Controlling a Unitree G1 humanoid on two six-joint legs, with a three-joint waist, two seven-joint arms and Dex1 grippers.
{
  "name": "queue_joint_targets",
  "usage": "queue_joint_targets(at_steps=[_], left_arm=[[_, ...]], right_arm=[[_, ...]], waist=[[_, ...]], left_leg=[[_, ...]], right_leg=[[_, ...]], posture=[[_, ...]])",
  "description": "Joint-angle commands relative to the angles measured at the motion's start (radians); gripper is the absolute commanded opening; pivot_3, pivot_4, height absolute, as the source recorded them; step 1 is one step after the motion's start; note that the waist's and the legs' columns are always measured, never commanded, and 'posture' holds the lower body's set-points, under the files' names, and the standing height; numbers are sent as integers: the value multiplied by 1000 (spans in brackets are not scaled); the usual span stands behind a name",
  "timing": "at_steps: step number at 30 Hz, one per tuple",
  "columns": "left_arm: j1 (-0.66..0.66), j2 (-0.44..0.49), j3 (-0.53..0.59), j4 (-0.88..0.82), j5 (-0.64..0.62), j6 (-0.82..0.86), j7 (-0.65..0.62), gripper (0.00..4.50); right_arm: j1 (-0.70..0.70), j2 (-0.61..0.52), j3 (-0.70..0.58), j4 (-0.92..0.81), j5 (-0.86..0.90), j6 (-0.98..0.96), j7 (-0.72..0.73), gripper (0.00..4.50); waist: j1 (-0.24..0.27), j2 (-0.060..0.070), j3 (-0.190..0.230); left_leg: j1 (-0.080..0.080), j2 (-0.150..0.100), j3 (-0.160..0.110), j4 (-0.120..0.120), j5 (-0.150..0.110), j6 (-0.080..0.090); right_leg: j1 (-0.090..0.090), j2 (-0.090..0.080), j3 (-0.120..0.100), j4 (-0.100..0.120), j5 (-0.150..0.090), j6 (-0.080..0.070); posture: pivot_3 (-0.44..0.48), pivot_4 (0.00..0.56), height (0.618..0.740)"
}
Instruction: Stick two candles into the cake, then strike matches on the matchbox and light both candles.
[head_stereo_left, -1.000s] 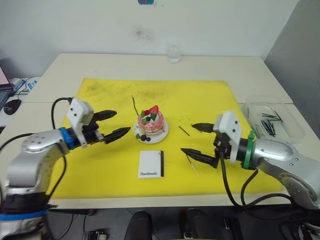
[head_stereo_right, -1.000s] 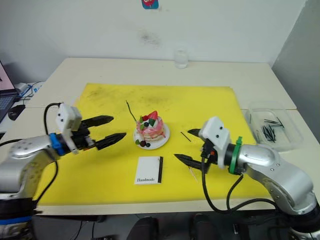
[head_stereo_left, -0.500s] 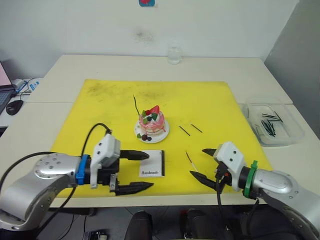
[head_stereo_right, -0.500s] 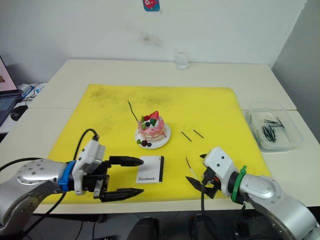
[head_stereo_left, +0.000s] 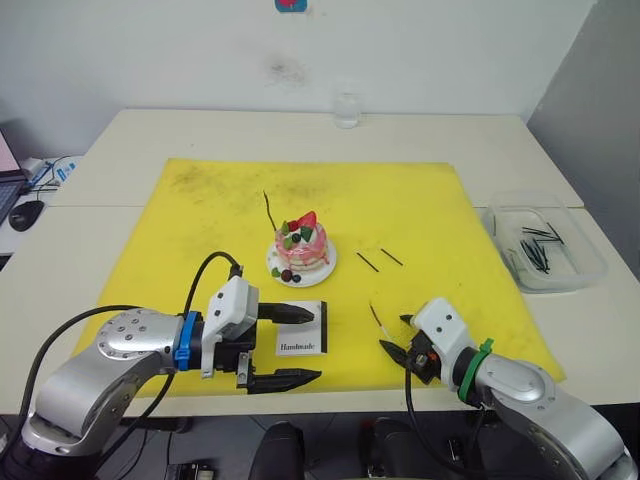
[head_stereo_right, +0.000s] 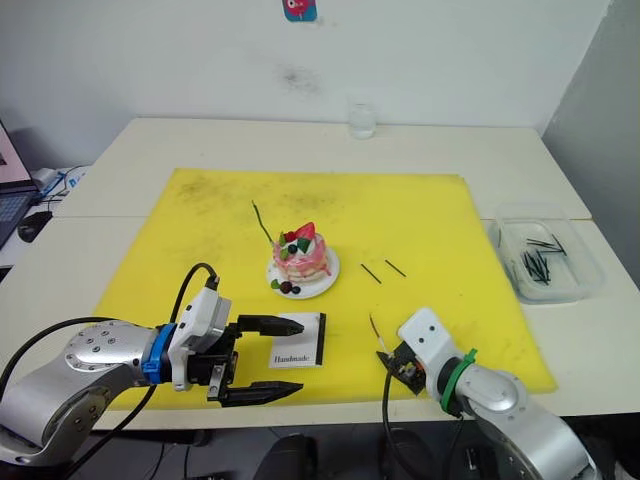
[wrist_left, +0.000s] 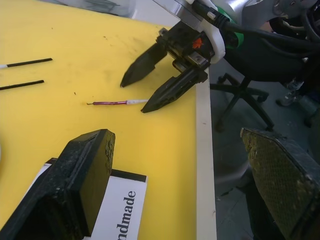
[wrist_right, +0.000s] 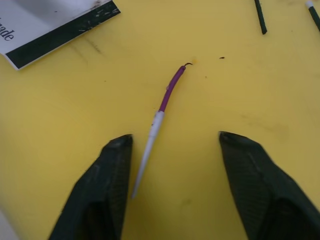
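Black-fingered and spread wide, down at the mat with the right pincer (head_stereo_left: 392, 333) around the dark red candle (wrist_right: 159, 112), holding nothing. Straddling the candle's pale bare end with the two fingers, one finger (wrist_right: 107, 175) sitting just beside that end, though whether touching it is hard to say. Finding this candle flat on the yellow mat (head_stereo_left: 200, 250), just to the right of the matchbox (head_stereo_left: 305, 340).

Keeping the left pincer (head_stereo_left: 315, 345) at the matchbox itself, also wide open and empty, with one finger reaching over the box's far left part and the other hanging off toward the near bench edge.

Seeing the cake (head_stereo_left: 302, 245) just beyond the matchbox, with one candle already standing in it. Noting the green candle (head_stereo_left: 269, 210) stuck upright in the cake. Spotting two matches (head_stereo_left: 368, 262) beyond the matchbox and to its right.

Judging this as a later step, picking up the second candle. Probably calling next for closing on the thin stick, pinching gently on the coloured shaft, then lifting and turning it upright for pushing into the cake. Risking a slip or a roll on so slender a stick.
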Motion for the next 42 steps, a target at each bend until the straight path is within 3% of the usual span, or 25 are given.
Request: queue_joint_targets(at_steps=[1, 4, 5, 12, 15, 20, 23, 30, 42], left_arm=[[4, -6, 0, -15, 6, -21, 8, 4500], [6, -10, -3, -16, 12, -24, 13, 4500], [5, -13, -4, -18, 12, -24, 17, 4500], [-45, -56, -16, -20, -23, 11, 52, 4500], [-76, -69, -29, -15, -36, 29, 55, 4500], [-143, -104, -90, -13, -47, 53, 55, 4500], [-178, -135, -123, -11, -56, 64, 66, 4500], [-235, -169, -181, -9, -40, 69, 59, 4500], [-268, -191, -194, -25, -58, 100, 82, 4500]], right_arm=[[-7, 11, -5, -16, -5, 17, 3, 1279], [-21, 33, -21, -26, 15, 44, 6, 202], [-23, 43, -32, -31, 31, 56, 9, 49], [-24, 71, -215, -79, 186, 163, 61, 49], [-39, 5, -315, -93, 241, 182, 118, 49], [3, -245, -506, -3, 242, 91, 329, 49], [80, -333, -541, 78, 189, -27, 431, 49], [185, -394, -586, 263, 107, -221, 557, 49], [216, -428, -635, 352, 123, -204, 663, 49]], waist=[[0, 0, 0], [0, 0, 0], [0, 0, 0], [0, 0, 0], [0, 0, 0], [2, 0, 0], [3, 0, 0], [-2, 0, 0], [-1, 0, 0]], left_leg=[[0, 0, 0, 0, 0, 0], [0, 0, 0, 0, 0, 0], [0, 0, 0, 0, 0, 0], [0, 0, 0, 0, 0, 0], [0, -1, 0, 0, 0, 0], [-1, -2, 1, 0, 0, 0], [-1, -2, 0, 0, 0, 0], [0, -1, 0, 0, 0, 0], [0, -2, 0, 1, 0, 0]], right_leg=[[0, 0, 0, 0, 0, 0], [0, 0, 0, 0, 0, 0], [0, 0, 0, 0, 0, 0], [0, 0, 0, 0, 0, 0], [0, 0, 0, 0, 0, 0], [1, 1, 0, -1, 0, 0], [1, 2, 0, -1, 0, 0], [1, 3, 0, 0, 0, 0], [1, 4, 0, 0, 0, 0]], posture=[[0, 150, 740], [0, 150, 740], [0, 150, 740], [0, 150, 740], [0, 150, 740], [0, 150, 740], [0, 150, 740], [0, 150, 740], [0, 150, 740]])
